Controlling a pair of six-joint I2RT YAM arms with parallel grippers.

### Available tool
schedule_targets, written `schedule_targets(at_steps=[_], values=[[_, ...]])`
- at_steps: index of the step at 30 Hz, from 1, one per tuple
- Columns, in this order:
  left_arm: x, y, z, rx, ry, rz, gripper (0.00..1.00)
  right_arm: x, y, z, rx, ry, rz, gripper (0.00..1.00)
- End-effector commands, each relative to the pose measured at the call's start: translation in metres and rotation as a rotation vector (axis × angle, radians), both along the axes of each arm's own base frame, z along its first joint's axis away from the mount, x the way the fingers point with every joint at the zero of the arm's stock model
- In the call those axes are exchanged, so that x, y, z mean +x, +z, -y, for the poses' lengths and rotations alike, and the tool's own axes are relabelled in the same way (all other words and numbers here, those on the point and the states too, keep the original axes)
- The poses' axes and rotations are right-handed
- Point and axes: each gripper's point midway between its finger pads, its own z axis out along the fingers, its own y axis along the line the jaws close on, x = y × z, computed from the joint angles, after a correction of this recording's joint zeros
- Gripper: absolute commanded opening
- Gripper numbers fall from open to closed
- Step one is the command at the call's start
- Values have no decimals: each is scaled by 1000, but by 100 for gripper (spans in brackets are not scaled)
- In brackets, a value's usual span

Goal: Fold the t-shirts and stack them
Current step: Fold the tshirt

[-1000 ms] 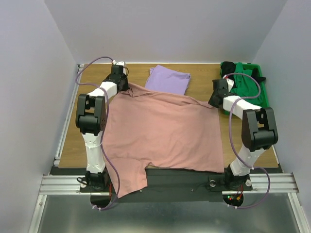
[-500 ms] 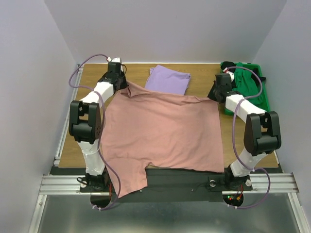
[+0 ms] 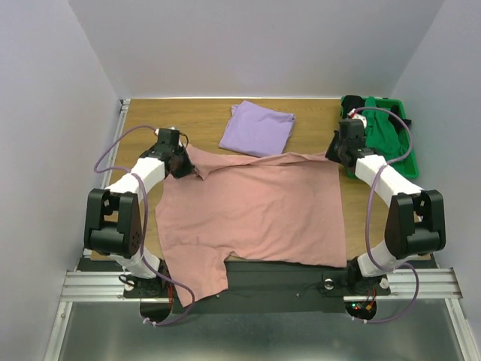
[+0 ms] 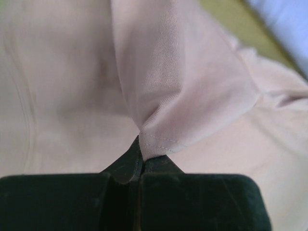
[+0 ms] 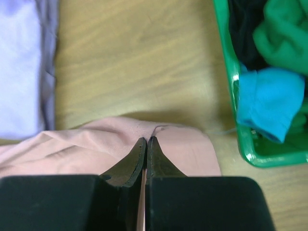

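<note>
The dusty-pink t-shirt (image 3: pixel 255 210) lies spread across the middle of the table, plain side up, with one part hanging over the near edge. My left gripper (image 3: pixel 183 160) is shut on its far left corner; a stitched hem (image 4: pixel 159 142) sticks out from between the closed jaws (image 4: pixel 141 150). At the far right corner my right gripper (image 3: pixel 336 154) is shut on the cloth, and the pink fabric (image 5: pixel 96 144) bunches around its tips (image 5: pixel 146 142). The lavender t-shirt (image 3: pixel 257 129) lies folded at the back centre, just beyond the pink edge, and shows as the lavender cloth (image 5: pixel 19 67) in the right wrist view.
A green bin (image 3: pixel 409 154) of green, black and blue clothes stands at the back right, its rim (image 5: pixel 240 139) close beside the right gripper. Bare wooden table (image 3: pixel 139 124) shows at the back left. Grey walls enclose three sides.
The left gripper has drawn the pink shirt's far edge towards the near side. The lavender shirt is now less covered.
</note>
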Motion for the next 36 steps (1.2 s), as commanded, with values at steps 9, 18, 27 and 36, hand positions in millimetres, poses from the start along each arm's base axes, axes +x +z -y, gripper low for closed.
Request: schedule_targets(at_steps=[9, 18, 27, 36], values=[[-66, 46, -1, -132, 118, 32, 0, -18, 9, 13, -59, -5, -18, 0], [-95, 39, -3, -131, 104, -37, 0, -28, 22, 16, -81, 6, 0, 0], [-122, 14, -11, -94, 112, -98, 0, -51, 4, 25, -107, -28, -89, 1], [-132, -3, -7, -118, 101, -120, 0, -89, -23, 28, -88, -56, -180, 1]])
